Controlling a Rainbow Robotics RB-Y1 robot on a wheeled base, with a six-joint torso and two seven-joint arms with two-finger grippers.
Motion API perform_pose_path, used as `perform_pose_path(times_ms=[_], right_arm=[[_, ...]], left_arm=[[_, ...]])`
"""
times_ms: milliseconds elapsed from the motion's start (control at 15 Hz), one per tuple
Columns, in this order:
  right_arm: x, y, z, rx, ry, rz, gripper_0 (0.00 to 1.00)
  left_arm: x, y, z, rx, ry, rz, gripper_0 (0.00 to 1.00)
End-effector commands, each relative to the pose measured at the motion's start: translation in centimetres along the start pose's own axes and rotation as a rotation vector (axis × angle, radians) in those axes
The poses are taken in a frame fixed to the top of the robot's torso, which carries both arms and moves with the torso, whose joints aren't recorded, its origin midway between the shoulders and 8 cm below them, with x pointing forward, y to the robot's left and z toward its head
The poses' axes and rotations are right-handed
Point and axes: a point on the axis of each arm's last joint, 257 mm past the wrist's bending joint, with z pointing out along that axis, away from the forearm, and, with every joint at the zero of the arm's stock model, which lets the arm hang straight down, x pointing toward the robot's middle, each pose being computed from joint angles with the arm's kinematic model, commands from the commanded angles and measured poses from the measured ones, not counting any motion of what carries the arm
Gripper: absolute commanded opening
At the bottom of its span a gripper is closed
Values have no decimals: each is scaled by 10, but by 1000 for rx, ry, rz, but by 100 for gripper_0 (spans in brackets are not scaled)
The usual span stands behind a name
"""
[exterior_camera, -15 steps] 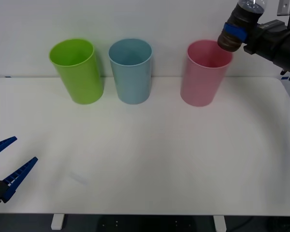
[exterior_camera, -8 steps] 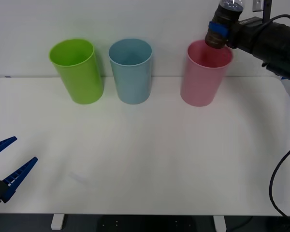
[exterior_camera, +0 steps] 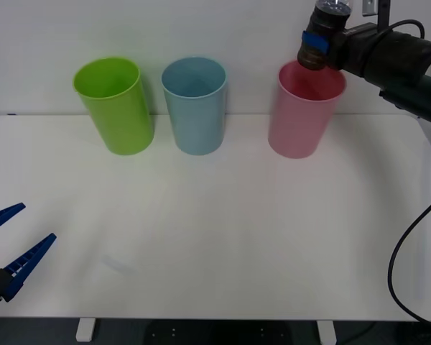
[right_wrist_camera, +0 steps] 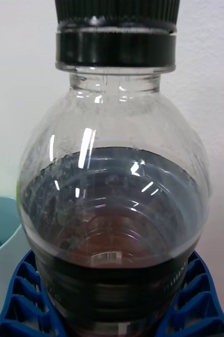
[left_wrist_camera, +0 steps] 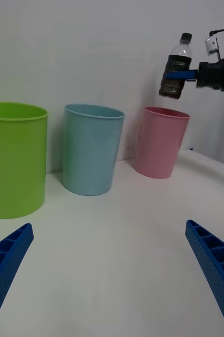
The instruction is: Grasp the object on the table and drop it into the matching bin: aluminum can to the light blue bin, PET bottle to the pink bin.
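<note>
The PET bottle (exterior_camera: 322, 36) is clear with a black cap and dark brownish lower body. It hangs upright in the air just above the rim of the pink bin (exterior_camera: 302, 115), held by my right gripper (exterior_camera: 314, 44), whose blue fingers are shut on its lower body. Up close the bottle (right_wrist_camera: 112, 210) sits between the blue pads (right_wrist_camera: 22, 300). From the left wrist the bottle (left_wrist_camera: 175, 68) hovers over the pink bin (left_wrist_camera: 160, 142). The light blue bin (exterior_camera: 194, 104) stands left of the pink one. My left gripper (exterior_camera: 7, 248) rests open near the table's (exterior_camera: 215, 230) front left edge.
A lime green bin (exterior_camera: 115, 104) stands left of the light blue one at the back of the table. A white wall rises right behind the bins. A black cable (exterior_camera: 409, 259) loops down at the right side.
My right gripper has carried the bottle leftward from beside the pink bin's right rim to above its opening. The left arm has stayed still.
</note>
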Motion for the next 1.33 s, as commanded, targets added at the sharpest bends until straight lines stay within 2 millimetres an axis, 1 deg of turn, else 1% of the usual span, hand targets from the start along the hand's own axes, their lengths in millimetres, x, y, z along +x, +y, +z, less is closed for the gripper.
perform_pose_path(times_ms=[67, 133, 200, 667, 867, 933, 1067, 1133, 1333], right_arm=[[-3, -2, 0, 10, -7, -18, 44], [-3, -4, 0, 14, -7, -24, 83], [-3, -4, 0, 13, -8, -27, 100], [-5, -2, -1, 6, -18, -28, 100], [-10, 4, -1, -17, -35, -13, 100], [-8, 6, -2, -27, -37, -4, 100], [-8, 10, -9, -42, -53, -6, 100], [-11, 12, -15, -44, -67, -19, 100], [-12, 18, -31, -65, -93, -29, 100]], left_arm=[[0, 0, 0, 0, 0, 0, 100], [0, 0, 0, 0, 0, 0, 100], [0, 0, 0, 0, 0, 0, 100], [0, 0, 0, 0, 0, 0, 100], [0, 0, 0, 0, 0, 0, 100], [0, 0, 0, 0, 0, 0, 100], [0, 0, 0, 0, 0, 0, 100], [0, 0, 0, 0, 0, 0, 100], [0, 0, 0, 0, 0, 0, 100]])
